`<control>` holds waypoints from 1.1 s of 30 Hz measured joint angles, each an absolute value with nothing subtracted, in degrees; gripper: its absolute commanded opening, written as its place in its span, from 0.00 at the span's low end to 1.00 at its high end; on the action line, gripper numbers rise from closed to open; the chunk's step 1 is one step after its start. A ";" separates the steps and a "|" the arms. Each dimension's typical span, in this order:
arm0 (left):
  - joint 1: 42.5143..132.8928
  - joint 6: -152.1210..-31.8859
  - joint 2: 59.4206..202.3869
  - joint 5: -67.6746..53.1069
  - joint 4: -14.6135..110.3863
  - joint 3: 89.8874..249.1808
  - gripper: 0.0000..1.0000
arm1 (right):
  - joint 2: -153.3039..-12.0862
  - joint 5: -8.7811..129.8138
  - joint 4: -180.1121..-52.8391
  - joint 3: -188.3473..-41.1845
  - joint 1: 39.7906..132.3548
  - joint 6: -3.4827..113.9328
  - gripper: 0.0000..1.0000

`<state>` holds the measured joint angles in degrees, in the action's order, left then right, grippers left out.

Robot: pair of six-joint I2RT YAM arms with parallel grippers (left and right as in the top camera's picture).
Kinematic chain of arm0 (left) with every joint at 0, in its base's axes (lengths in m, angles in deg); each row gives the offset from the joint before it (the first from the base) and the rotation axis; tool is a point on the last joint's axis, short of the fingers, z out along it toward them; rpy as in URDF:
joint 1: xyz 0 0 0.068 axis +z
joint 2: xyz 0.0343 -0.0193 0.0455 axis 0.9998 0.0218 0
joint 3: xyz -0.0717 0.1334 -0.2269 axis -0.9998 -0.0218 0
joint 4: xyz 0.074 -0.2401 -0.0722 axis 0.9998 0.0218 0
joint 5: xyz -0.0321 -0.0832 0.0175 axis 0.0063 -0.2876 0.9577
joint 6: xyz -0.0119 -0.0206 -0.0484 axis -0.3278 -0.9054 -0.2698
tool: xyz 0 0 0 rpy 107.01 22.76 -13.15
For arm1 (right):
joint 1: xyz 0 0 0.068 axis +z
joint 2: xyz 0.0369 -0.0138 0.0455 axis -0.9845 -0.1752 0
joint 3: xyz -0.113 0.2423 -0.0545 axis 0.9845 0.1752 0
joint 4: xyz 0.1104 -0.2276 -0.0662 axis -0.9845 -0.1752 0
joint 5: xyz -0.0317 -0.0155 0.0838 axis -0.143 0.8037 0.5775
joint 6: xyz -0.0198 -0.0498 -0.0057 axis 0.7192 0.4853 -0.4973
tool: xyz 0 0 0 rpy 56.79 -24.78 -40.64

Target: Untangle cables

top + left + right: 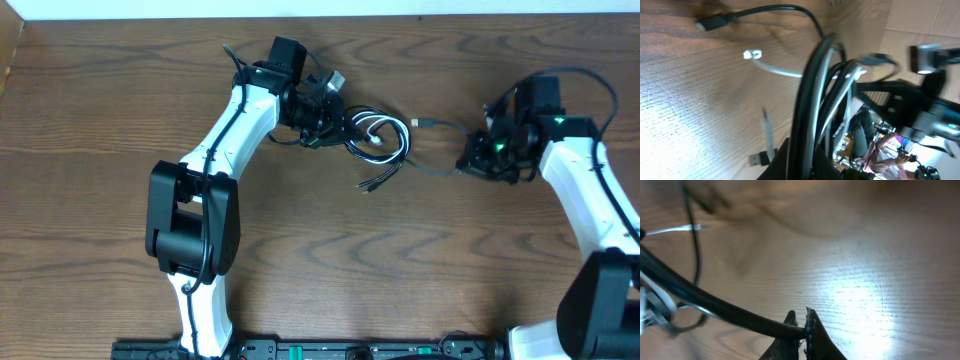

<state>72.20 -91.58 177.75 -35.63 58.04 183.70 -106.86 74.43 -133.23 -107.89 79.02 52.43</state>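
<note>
A black-and-white knotted cable bundle (378, 138) is held up above the wooden table at upper middle. My left gripper (328, 120) is shut on the bundle's left side; in the left wrist view black and white strands (825, 95) run up from between my fingers (850, 162). A black cable (440, 160) runs from the bundle right to my right gripper (478, 158), which is shut on its end. In the right wrist view the black cable (725, 307) ends between my closed fingertips (804, 325). Loose plugs (368, 184) stick out below the bundle.
A white plug end (752, 54) and a black plug (710, 22) hang above the table in the left wrist view. A USB plug (758, 160) is near my left fingers. A small plug (420, 123) is between the bundle and the right arm.
</note>
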 measured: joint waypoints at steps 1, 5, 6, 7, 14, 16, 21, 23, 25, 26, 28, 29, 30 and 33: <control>72.17 -91.56 177.75 -35.65 58.02 183.70 0.07 | -107.54 74.38 -132.94 -107.26 79.02 51.88 0.02; 72.31 -91.21 177.75 -36.83 56.71 183.65 0.07 | -109.81 72.77 -132.55 -105.90 78.96 50.33 0.22; 72.46 -90.92 177.75 -37.45 56.01 183.65 0.07 | -109.96 72.11 -132.55 -105.73 78.94 50.09 0.31; 72.66 -90.53 177.75 -38.26 55.04 183.63 0.07 | -109.98 71.65 -132.51 -105.62 78.83 49.89 0.36; 73.29 -90.00 177.75 -47.70 47.79 183.59 0.07 | -109.98 69.79 -130.82 -105.60 78.63 49.87 0.43; 73.27 -90.00 177.75 -50.60 47.68 183.59 0.07 | -109.98 71.43 -129.05 -105.58 78.63 51.25 0.37; 72.94 -90.00 177.73 -54.36 47.61 183.59 0.07 | -109.98 82.82 -123.15 -105.60 78.63 58.24 0.35; 72.87 -90.00 177.58 -54.52 47.64 183.59 0.08 | -109.98 87.06 -121.73 -105.64 78.63 60.19 0.36; 72.85 -90.00 176.95 -53.84 47.70 183.50 0.07 | -109.98 90.78 -120.55 -105.86 78.65 61.32 0.37; 72.81 -90.03 176.40 -52.90 47.83 183.39 0.07 | -109.98 92.33 -119.94 -105.99 78.74 61.72 0.37; 72.50 -90.03 174.72 -49.93 48.51 183.30 0.07 | -109.98 95.00 -118.13 -106.34 79.24 61.74 0.36; 72.26 -90.00 173.82 -48.31 48.86 183.30 0.07 | -109.98 95.80 -117.47 -106.47 79.64 61.65 0.35; 71.80 -90.00 172.66 -45.69 49.71 183.30 0.07 | -109.98 96.48 -116.64 -106.51 80.14 61.48 0.35; 69.38 -90.03 169.21 -36.68 52.88 183.30 0.07 | -109.98 98.03 -113.73 -106.56 82.17 59.27 0.35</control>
